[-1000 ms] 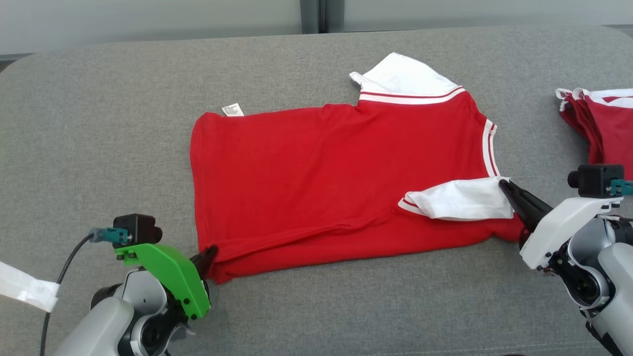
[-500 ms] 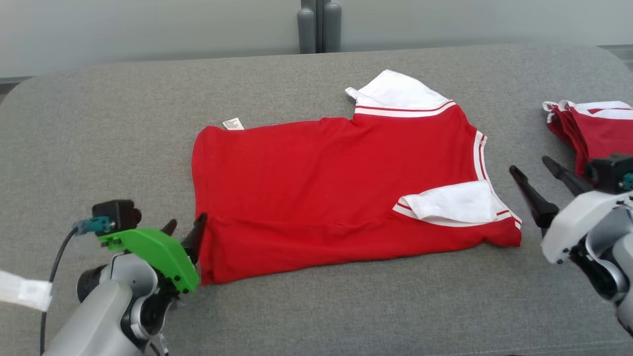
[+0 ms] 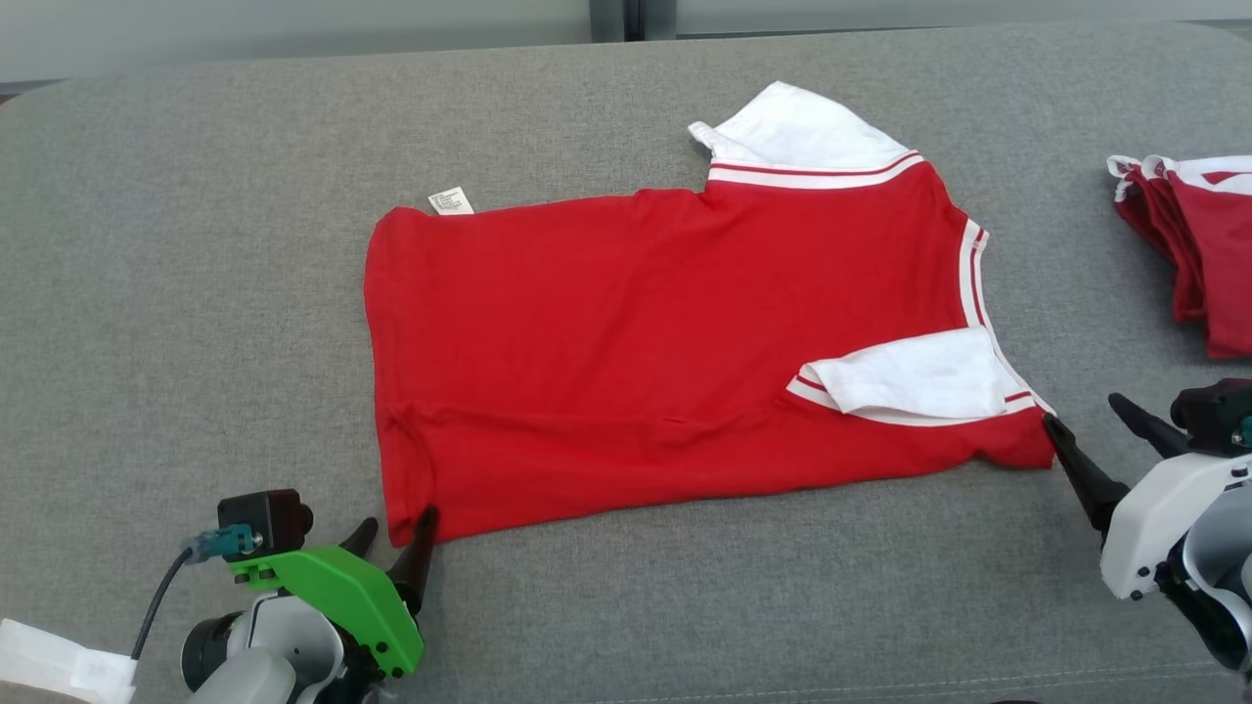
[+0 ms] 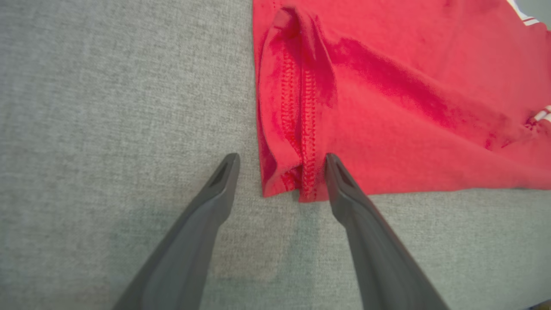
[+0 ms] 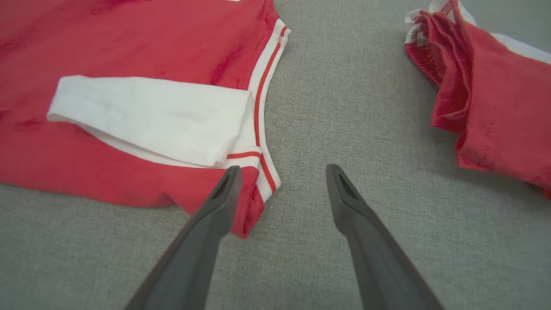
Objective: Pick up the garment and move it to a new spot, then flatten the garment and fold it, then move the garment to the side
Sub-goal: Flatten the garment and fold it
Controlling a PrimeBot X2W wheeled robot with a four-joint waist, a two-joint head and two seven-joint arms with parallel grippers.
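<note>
left gripper (image 3: 399, 518) and right gripper (image 3: 1082, 409) have released the red white-sleeved shirt (image 3: 636, 342), jaws spread; the left wrist view shows stitched hem folds (image 4: 306, 129), the head view a mere crease.

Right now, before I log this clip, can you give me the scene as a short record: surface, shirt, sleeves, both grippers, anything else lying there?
surface: gray fabric cushion
shirt: red with white trim, spread flat, not held
near sleeve: white, folded in over the body
far sleeve: white, sticking out
left gripper: jaws open around the shirt's near left corner
right gripper: jaws open, one finger at the near right corner
other: pile of red and white clothes at the right edge, apart from the shirt
</note>
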